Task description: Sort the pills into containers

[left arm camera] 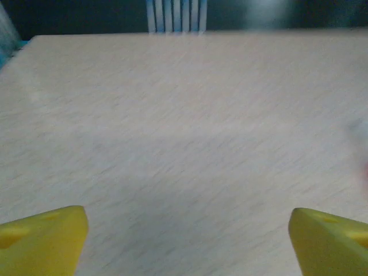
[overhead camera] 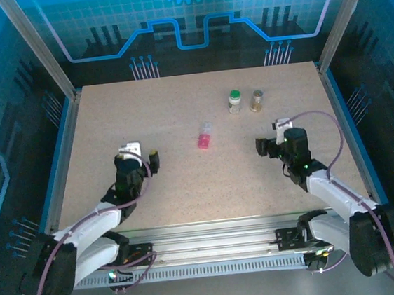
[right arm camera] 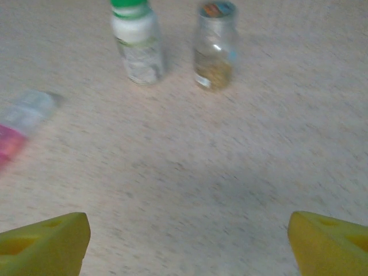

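Stock on my table (overhead camera: 187,191): three containers, all standing from the centre over to the right. Item one, white bottle with green cap (overhead camera: 234,101), upright on the far side. Item two, clear glass jar, upright, just beside the bottle on its right, a gap between them; something brownish sits in its lower part, too blurred for me to name. Item three, clear-and-pink rectangular box (overhead camera: 204,137), lying flat near mid-table, nearer to me than the pair and to their left. Right gripper (overhead camera: 270,136): released, jaws spread wide, nothing between them; its yellow fingertips (right arm camera: 46,241) sit at the bottom corners of the right wrist view with bare tabletop between. Bottle and jar stand ahead of it, the jar nearly straight on, the bottle a little left; the box lies off to its left. All three are apart from the fingers. Left gripper (overhead camera: 143,155): likewise released, jaws wide, empty, bare tabletop ahead of it. The box is its nearest container, off to its right and well apart; bottle and jar stand farther right and beyond.
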Robot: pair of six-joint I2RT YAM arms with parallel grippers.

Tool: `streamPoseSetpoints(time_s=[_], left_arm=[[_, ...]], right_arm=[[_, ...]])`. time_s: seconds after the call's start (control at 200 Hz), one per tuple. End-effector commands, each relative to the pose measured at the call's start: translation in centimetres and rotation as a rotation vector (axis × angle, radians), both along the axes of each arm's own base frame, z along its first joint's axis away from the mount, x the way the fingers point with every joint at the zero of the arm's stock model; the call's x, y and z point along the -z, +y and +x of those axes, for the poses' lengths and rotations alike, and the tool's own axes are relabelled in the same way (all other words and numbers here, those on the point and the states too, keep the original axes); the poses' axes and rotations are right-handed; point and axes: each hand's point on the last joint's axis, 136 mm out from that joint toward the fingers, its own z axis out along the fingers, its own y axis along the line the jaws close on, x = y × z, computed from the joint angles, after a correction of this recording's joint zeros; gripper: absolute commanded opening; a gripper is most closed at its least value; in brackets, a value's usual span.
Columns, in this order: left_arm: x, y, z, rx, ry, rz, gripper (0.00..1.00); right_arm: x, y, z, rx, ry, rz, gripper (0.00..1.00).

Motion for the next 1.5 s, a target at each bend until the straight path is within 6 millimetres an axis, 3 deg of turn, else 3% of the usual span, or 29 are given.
streamPoseSetpoints(time_s=[0.0, 0.165, 0.31, 0.425, 0.57, 0.69, 0.77, 0.901, 0.946, 1.046, 1.496], left_arm=[[-2.2, 3.4, 1.0, -0.153, -0.157, 0.077, 0.99], [-2.3, 3.0, 2.7, -0.082, -0.216, 0.047, 0.99], [-1.4, 2.5, 4.1, -0.011, -0.257, 0.092, 0.99], [0.1, 3.8, 4.2, -0.017, -0.257, 0.011, 0.99], [0.9, 3.9, 5.9, 0.017, -0.18, -0.027, 0.99], [1.8, 5.0, 7.7, -0.008, -0.068, -0.084, 0.99], [1.8, 5.4, 7.7, -0.011, -0.069, -0.106, 0.99], [1.9, 5.2, 7.7, -0.008, -0.067, -0.09, 0.99], [1.8, 4.7, 7.7, 0.014, -0.068, -0.083, 0.99], [1.8, 4.5, 7.7, 0.027, -0.065, -0.087, 0.99], [1.8, 4.5, 7.7, 0.029, -0.064, -0.088, 0.99]], right_arm=[[-2.4, -2.0, 1.8, 0.053, -0.188, -0.059, 0.93], [0.3, -2.9, 3.4, 0.084, -0.109, -0.017, 0.96], [0.1, -3.1, 4.9, 0.079, -0.145, 0.017, 0.99], [0.1, -3.7, 5.5, 0.079, -0.141, 0.013, 1.0], [0.0, -4.0, 5.0, 0.057, -0.253, 0.005, 1.0], [0.6, -2.6, 3.1, -0.015, -0.407, -0.007, 1.0], [0.9, -2.3, 3.3, -0.032, -0.36, -0.013, 1.0], [1.9, -3.2, 6.1, 0.02, -0.22, -0.011, 1.0], [2.1, -2.4, 6.8, -0.01, -0.188, -0.041, 1.0], [2.2, -1.2, 7.0, -0.055, -0.179, -0.064, 1.0], [2.3, -1.2, 7.0, -0.057, -0.176, -0.068, 1.0]])
